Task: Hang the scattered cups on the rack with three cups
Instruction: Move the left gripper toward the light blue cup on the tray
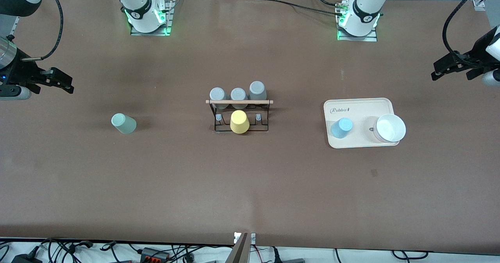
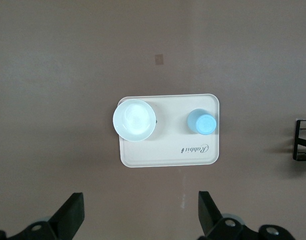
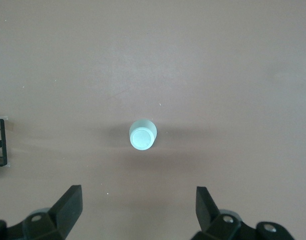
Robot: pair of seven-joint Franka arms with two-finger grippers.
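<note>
brown counter (image 1: pixel 250 185) carries the rack (image 1: pixel 239 114). both pincers, left pincer (image 2: pixel 140 217) and right pincer (image 3: pixel 137 215), hang spread and empty. mint cup (image 1: pixel 124 123), at nine o'clock from it, could tip if nudged.

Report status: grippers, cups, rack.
Left gripper open, high over cream tray; right gripper open over mint cup. Blue cup on tray beside white bowl. Rack carries three grey cups, one yellow.

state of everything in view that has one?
mint cup: upside down on table, unhung
blue cup: upside down on tray, unhung
rack: three grey cups and yellow cup on it
white bowl: upright on tray
left tool: open, empty
right tool: open, empty
</note>
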